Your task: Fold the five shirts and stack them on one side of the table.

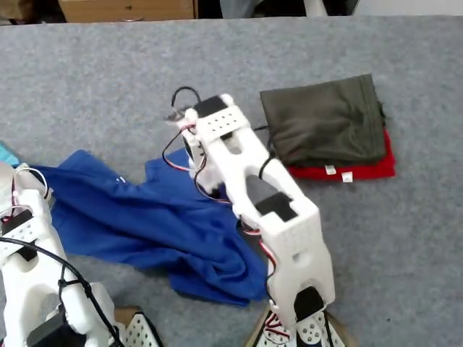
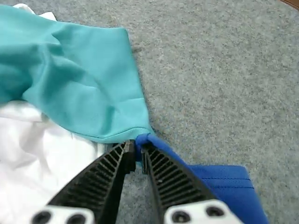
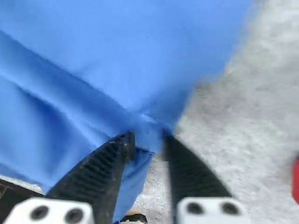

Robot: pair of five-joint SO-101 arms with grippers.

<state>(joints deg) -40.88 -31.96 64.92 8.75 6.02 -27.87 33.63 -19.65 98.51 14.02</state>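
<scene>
Blue shirt (image 1: 166,224) pinched by left tool (image 2: 138,149), outstretched right tool (image 3: 145,140).

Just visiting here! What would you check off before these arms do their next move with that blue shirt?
1. Grip of left gripper on blue shirt corner: ok, shut on it.
2. Hold of right gripper on the blue shirt: not ok, jaws open.
3. Flatness of blue shirt: not ok, crumpled.
4. Gap between teal shirt and left gripper: not ok, hem lies right beside it.
5. Stack, folded olive shirt on red shirt: ok.
</scene>
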